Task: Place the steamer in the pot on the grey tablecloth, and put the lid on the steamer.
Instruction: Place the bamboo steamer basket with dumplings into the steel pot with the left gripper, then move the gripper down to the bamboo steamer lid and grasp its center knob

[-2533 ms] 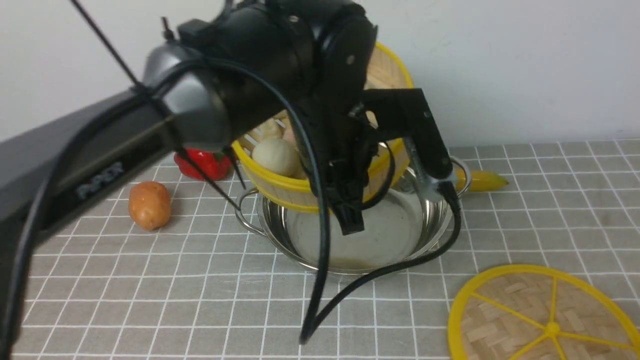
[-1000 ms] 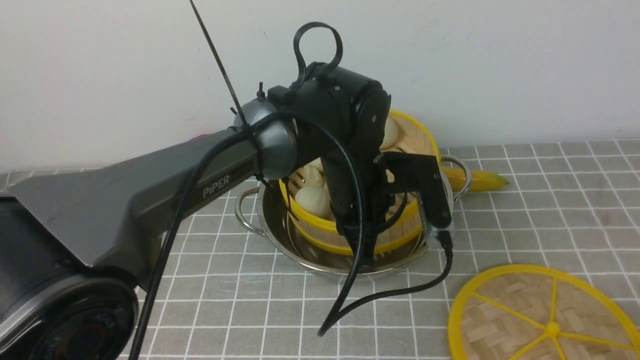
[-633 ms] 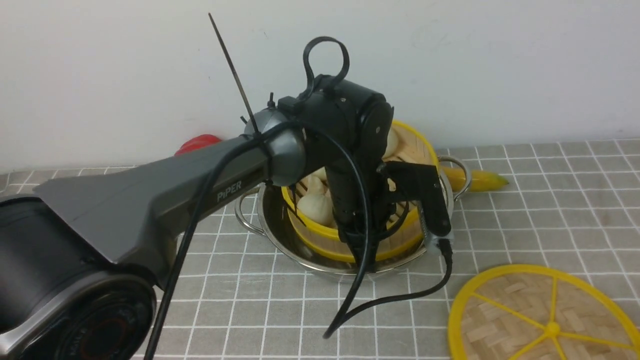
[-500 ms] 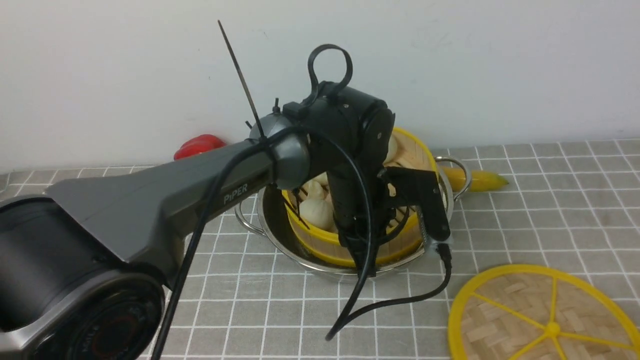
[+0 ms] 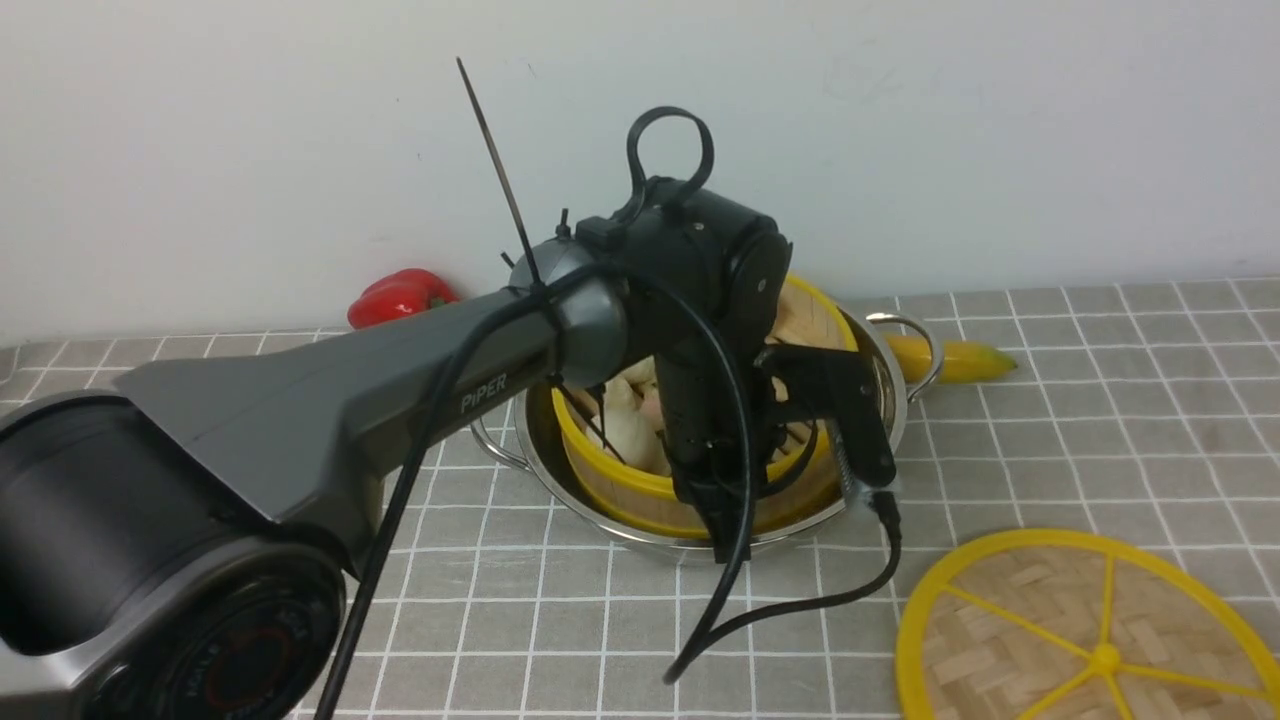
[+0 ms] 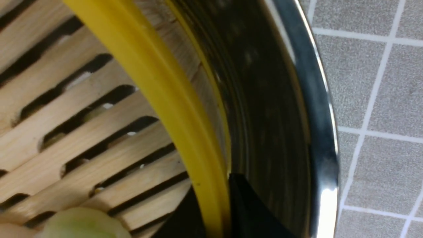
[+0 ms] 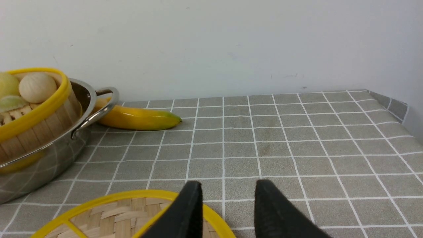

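1. We are clenching the left pincer point(image 6: 213, 190) on the yellow rim of the steamer point(image 5: 625, 490), which is leaning tilted inside the pot point(image 5: 548, 450).
2. Beside that pincer, we are seeing pale food point(image 5: 630, 435) resting in the steamer.
3. To its right, the lid point(image 5: 1040, 600) is lying on the grey tablecloth point(image 5: 500, 640); we are holding the right pincer point(image 7: 228, 185) open, empty.
4. Farther beyond the left pincer, a red pepper point(image 5: 395, 297) is sitting.

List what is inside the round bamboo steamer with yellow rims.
Pale bulb-shaped pieces and a yellow-green one on wooden slats; the black left arm covers the rest.
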Robot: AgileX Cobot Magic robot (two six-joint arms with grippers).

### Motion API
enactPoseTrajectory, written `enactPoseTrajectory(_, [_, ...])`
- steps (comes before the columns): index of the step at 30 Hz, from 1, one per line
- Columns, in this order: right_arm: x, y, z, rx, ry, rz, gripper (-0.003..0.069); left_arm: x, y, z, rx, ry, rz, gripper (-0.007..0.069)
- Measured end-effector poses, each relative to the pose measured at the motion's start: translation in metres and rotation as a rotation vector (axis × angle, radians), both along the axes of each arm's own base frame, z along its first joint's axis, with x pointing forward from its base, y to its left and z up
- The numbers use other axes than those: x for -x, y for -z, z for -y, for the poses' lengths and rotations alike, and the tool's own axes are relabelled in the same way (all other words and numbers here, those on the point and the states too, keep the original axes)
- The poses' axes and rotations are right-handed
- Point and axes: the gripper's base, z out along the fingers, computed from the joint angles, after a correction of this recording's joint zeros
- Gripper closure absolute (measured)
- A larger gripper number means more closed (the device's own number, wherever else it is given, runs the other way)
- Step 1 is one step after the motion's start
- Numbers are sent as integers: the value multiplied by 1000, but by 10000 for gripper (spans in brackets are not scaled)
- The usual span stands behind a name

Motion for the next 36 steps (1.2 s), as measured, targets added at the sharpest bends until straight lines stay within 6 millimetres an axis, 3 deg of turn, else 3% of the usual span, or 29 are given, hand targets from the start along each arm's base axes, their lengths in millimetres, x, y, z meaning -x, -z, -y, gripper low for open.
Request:
enactPoseTrajectory(5, [0, 0, 0, 0, 0, 0, 414, 0, -1, 0, 2, 0, 2, 513])
enactPoseTrajectory(14, [0, 0, 0, 0, 0, 0, 414, -3, -5, -1, -17, 9, 36, 245])
enactPoseTrajectory(20, [0, 0, 0, 0, 0, 0, 414, -4, -10, -4, -38, 5, 63, 161])
enactPoseTrajectory(36, [0, 0, 0, 0, 0, 0, 414, 22, -126, -30, 99, -85, 288, 153])
